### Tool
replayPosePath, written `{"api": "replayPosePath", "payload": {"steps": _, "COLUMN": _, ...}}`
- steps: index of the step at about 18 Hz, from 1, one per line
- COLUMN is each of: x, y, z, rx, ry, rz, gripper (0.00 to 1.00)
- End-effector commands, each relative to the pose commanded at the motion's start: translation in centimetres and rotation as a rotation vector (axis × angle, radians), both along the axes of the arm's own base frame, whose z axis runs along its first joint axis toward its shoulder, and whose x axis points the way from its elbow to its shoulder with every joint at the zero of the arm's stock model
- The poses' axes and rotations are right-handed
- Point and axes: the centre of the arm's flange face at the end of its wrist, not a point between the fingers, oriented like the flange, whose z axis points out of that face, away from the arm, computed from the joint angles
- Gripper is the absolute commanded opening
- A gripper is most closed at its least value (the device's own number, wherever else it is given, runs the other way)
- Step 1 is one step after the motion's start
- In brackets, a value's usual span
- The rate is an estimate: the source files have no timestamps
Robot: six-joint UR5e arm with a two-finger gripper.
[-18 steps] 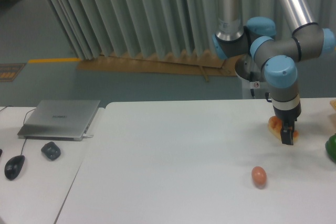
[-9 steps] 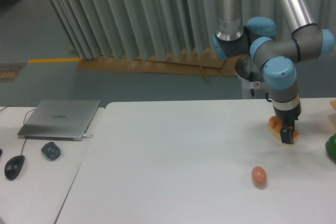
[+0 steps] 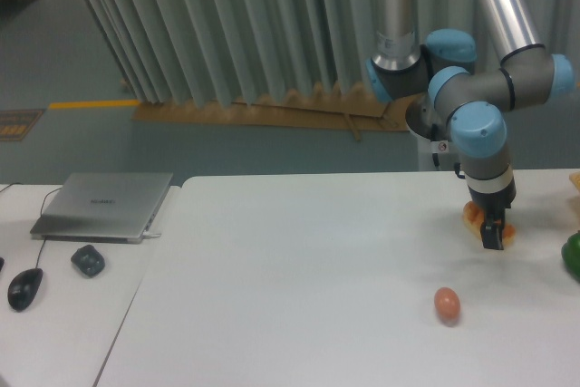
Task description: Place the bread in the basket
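End effector (image 3: 492,238) above bread (image 3: 473,217), open or shut can't be told, long axis hidden behind fingers.

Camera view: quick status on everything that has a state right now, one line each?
gripper: above the bread; whether the fingers are around it, or clamped shut, can't be told.
bread: at table level, mostly hidden behind the gripper.
egg: lying on the table, untouched.
laptop: lid closed.
basket: not visible.

On the right table (image 3: 299,260): bread (image 3: 471,216) far right beneath gripper (image 3: 492,237), egg (image 3: 446,304) nearer the front. On the left table: laptop (image 3: 104,206), mouse (image 3: 24,288) before it.
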Motion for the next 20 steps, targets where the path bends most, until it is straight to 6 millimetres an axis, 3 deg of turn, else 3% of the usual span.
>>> {"api": "replayPosePath", "payload": {"steps": 3, "x": 0.0, "y": 0.0, "z": -0.1, "rx": -0.002, "ry": -0.002, "rz": 0.000, "gripper": 1.00}}
{"api": "replayPosePath", "payload": {"steps": 4, "x": 0.0, "y": 0.0, "z": -0.1, "rx": -0.003, "ry": -0.001, "rz": 0.000, "gripper": 0.94}}
{"api": "replayPosePath", "payload": {"steps": 5, "x": 0.0, "y": 0.0, "z": -0.1, "rx": -0.004, "ry": -0.001, "rz": 0.006, "gripper": 0.68}}
{"api": "replayPosePath", "payload": {"steps": 7, "x": 0.0, "y": 0.0, "z": 0.0, "rx": -0.003, "ry": 0.000, "rz": 0.007, "gripper": 0.66}}
{"api": "replayPosePath", "payload": {"steps": 10, "x": 0.3, "y": 0.3, "z": 0.0, "rx": -0.009, "ry": 0.013, "rz": 0.025, "gripper": 0.54}}
{"api": "replayPosePath", "payload": {"steps": 13, "x": 0.1, "y": 0.4, "z": 0.5, "rx": -0.004, "ry": 0.023, "rz": 0.034, "gripper": 0.54}}
{"api": "replayPosePath", "payload": {"steps": 15, "x": -0.3, "y": 0.4, "z": 1.9, "rx": -0.008, "ry": 0.019, "rz": 0.040, "gripper": 0.54}}
{"api": "replayPosePath", "payload": {"steps": 20, "x": -2.3, "y": 1.7, "z": 8.0, "rx": 0.055, "ry": 0.055, "rz": 0.143, "gripper": 0.54}}
